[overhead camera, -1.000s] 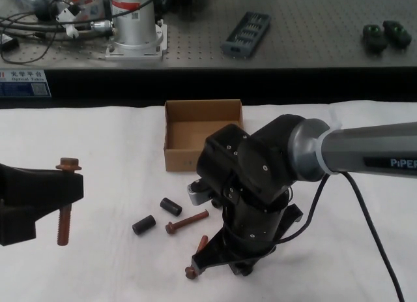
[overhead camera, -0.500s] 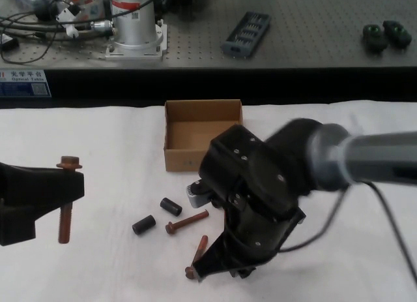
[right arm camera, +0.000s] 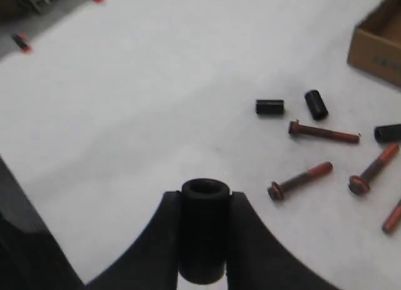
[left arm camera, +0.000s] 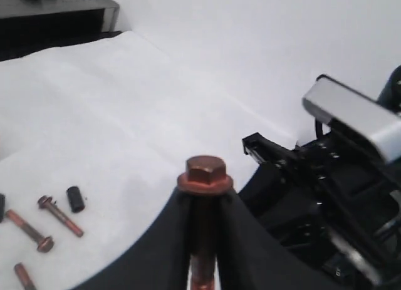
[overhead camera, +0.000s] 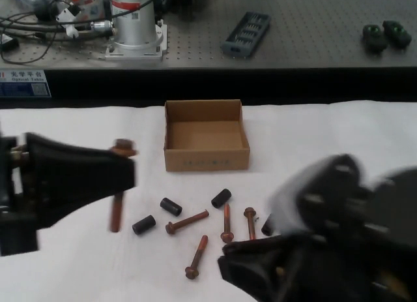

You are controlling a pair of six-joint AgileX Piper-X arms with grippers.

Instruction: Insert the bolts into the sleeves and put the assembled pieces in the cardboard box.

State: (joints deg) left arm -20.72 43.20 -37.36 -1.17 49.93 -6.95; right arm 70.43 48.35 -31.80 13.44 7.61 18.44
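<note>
the bolt [left arm camera: 204, 172] hangs head-up, clenched in the left jaws, and has swung in over the counter [overhead camera: 339, 132]. the sleeve [right arm camera: 203, 240] is gripped by the right jaws, which have lifted clear of the loose bolts [overhead camera: 187, 222]. with both parts in hand, mating looks next, and the cardboard box [overhead camera: 206, 160] waits beyond.
</note>
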